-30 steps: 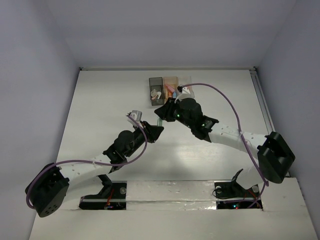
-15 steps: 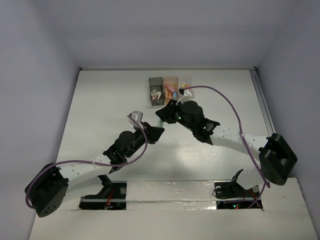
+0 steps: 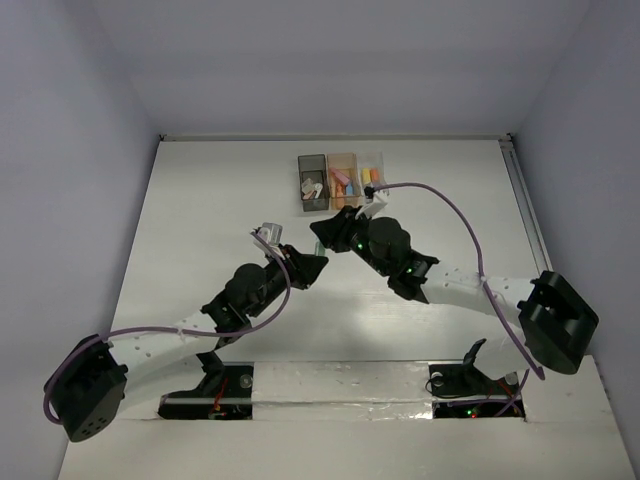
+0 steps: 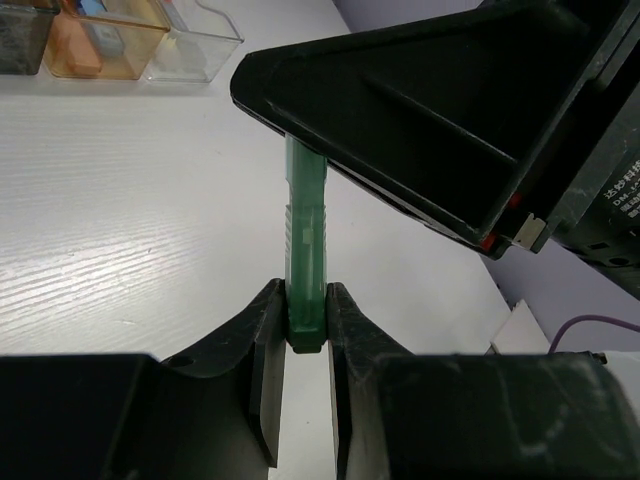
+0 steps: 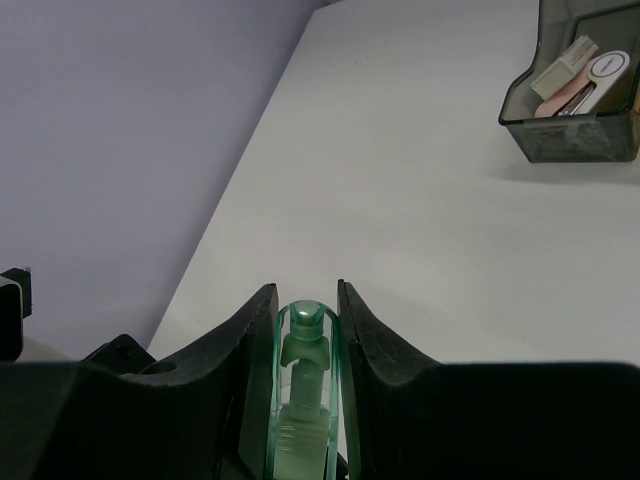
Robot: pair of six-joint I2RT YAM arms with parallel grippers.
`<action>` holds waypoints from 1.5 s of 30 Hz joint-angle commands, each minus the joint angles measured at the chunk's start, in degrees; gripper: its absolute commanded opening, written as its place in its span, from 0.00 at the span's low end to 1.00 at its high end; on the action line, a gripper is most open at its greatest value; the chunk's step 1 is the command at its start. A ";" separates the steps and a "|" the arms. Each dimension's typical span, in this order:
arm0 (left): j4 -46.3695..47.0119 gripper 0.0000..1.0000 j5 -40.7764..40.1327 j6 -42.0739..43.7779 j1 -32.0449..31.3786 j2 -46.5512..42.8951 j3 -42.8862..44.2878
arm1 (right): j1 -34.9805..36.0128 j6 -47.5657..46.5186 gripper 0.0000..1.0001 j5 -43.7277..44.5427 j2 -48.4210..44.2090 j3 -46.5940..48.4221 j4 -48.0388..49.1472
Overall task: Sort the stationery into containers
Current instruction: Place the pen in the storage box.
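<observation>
Pressing in from both sides, the fingers of the right gripper (image 5: 303, 312) were nearly closed on a mint green marker (image 5: 303, 420), whose clear-capped end stood between them in the right wrist view. Beyond it lay the white worktop (image 5: 400, 200), and toward the far edge a dark grey bin (image 5: 565, 142) held a few pale and pink pieces (image 5: 566, 68). In the left wrist view the left gripper (image 4: 305, 335) was clamped even more narrowly on the other end of the same marker. The marker ran straight away from it, and its far end was hidden under the black body of the right gripper. An orange bin (image 4: 130, 52) and a clear bin (image 4: 195, 55) sat side by side toward the far edge, with the grey one next to the orange. From the top camera the two grippers met tip to tip above the middle of the worktop with the marker between them, short of the row of three bins at the middle of the far edge.
</observation>
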 commanded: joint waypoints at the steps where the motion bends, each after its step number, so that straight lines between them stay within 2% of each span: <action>1: 6.43 0.00 -5.00 -0.91 0.68 -3.04 4.23 | 1.49 -2.33 0.02 1.35 -0.92 -2.38 0.00; 23: 2.13 0.00 -9.57 6.47 0.68 -7.96 11.44 | 8.87 2.33 0.00 3.55 -0.04 -8.18 -2.02; 35: 1.51 0.00 -8.78 9.81 0.68 -6.56 18.20 | 15.72 9.62 0.00 3.54 7.60 -10.55 0.53; 45: -0.69 0.00 -9.13 12.54 3.31 -8.40 21.02 | 16.87 12.69 0.00 3.81 7.78 -13.71 0.53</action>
